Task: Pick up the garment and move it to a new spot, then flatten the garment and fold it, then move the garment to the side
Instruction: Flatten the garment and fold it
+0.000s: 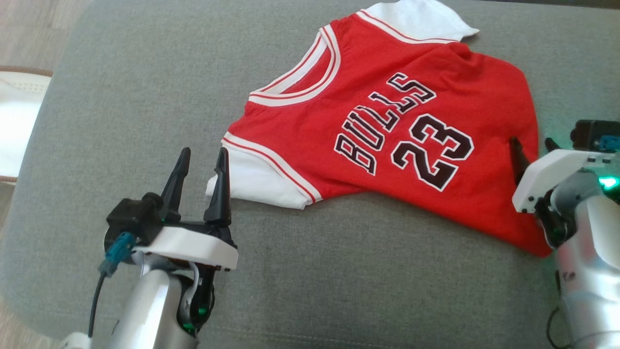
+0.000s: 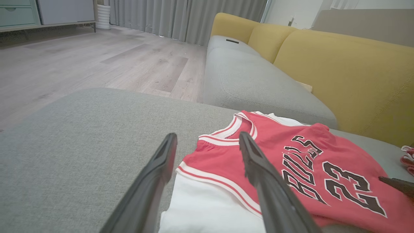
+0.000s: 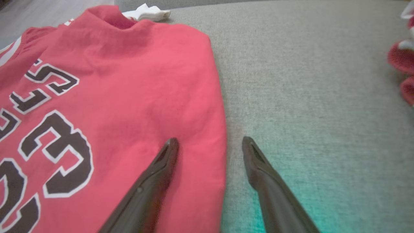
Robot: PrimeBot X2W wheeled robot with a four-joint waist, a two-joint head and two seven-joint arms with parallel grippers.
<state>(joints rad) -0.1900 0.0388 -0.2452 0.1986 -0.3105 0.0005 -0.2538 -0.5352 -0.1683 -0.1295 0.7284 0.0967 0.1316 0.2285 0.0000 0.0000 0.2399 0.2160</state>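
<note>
On the grey cushion (image 1: pixel 121 97), the garment (image 1: pixel 387 126) is laid out pretty much flat, not folded yet. Left gripper (image 1: pixel 203 152) and right gripper (image 1: pixel 531 143) are parted, nothing gripped. Folding and side-move left, looks like.

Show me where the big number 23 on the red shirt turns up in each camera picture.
Head view: number 23 sits right of centre, lying sideways.
Left wrist view: number 23 at lower right.
Right wrist view: number 23 at lower left, cut by the edge.
Shared landmark: the BULLS lettering beside it.
</note>
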